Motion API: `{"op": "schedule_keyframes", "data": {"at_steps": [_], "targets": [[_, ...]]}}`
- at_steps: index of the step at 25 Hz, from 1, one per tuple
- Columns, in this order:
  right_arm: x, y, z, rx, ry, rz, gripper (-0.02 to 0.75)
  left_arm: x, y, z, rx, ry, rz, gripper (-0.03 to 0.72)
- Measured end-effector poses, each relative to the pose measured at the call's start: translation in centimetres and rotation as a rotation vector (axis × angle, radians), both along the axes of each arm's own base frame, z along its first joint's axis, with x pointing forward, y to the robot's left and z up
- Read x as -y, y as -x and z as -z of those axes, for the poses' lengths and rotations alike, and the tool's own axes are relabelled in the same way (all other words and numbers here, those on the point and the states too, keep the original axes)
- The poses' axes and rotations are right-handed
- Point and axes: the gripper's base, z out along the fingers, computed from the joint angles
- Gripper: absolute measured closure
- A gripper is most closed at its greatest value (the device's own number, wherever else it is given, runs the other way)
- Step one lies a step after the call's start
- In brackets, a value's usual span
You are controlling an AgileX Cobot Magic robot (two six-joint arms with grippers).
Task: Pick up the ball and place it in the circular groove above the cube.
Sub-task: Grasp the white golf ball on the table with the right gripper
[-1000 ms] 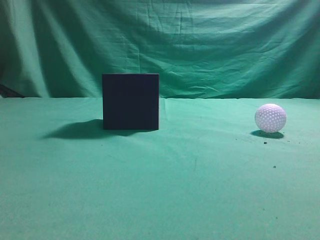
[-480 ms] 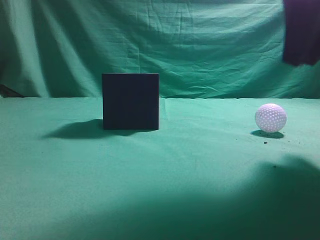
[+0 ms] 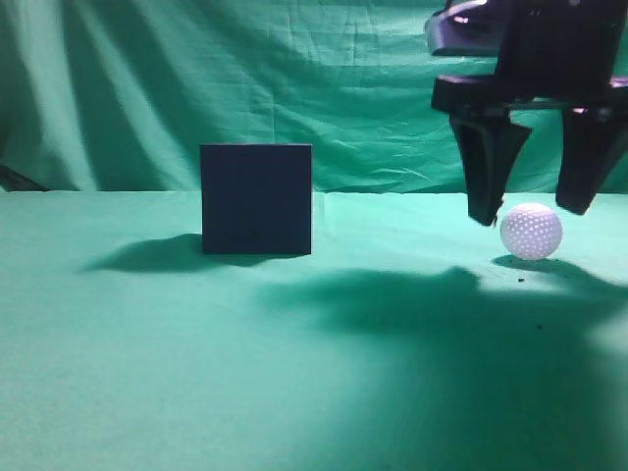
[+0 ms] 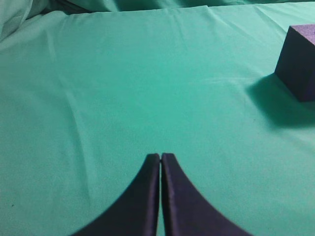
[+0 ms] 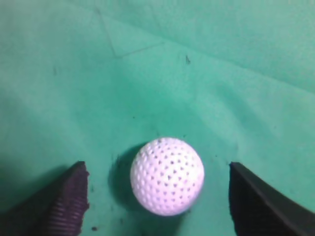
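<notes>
— Ball [image 3: 531, 232] position?
— On the green worktop [image 3: 314, 373], far right, well apart from the cube [image 3: 256, 199], which stands left of centre.
— Right hand [image 3: 531, 212]?
— Spread wide just above the ball, one finger on each side, neither touching.
— Left hand [image 4: 161, 156]?
— Fingers pressed together, holding nothing, over bare cloth beside the cube.
</notes>
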Motion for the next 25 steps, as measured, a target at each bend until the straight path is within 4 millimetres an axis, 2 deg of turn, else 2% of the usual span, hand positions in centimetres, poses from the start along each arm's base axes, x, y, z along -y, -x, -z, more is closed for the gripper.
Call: {"op": "schedule_keyframes", "data": {"at_steps": [7,12,17,20,25], "targets": [[-0.3,-0.6,1.4,-0.025,0.013,0.015,0.2,0.0,0.0,0.0,0.0,0.0,0.0,0.688],[-0.2,-0.7,1.4,-0.026,0.01,0.055,0.432,0.0,0.0,0.0,0.0,0.0,0.0,0.688],[-0.3,-0.9,0.8,-0.026,0.009,0.08,0.428,0.0,0.0,0.0,0.0,0.0,0.0,0.688],[-0.8,-1.3,-1.6,0.015,-0.012,0.075,0.428,0.0,0.0,0.0,0.0,0.0,0.0,0.688],[-3.6,-0.9,-8.1,0.173,-0.121,0.008,0.428,0.0,0.0,0.0,0.0,0.0,0.0,0.688]]}}
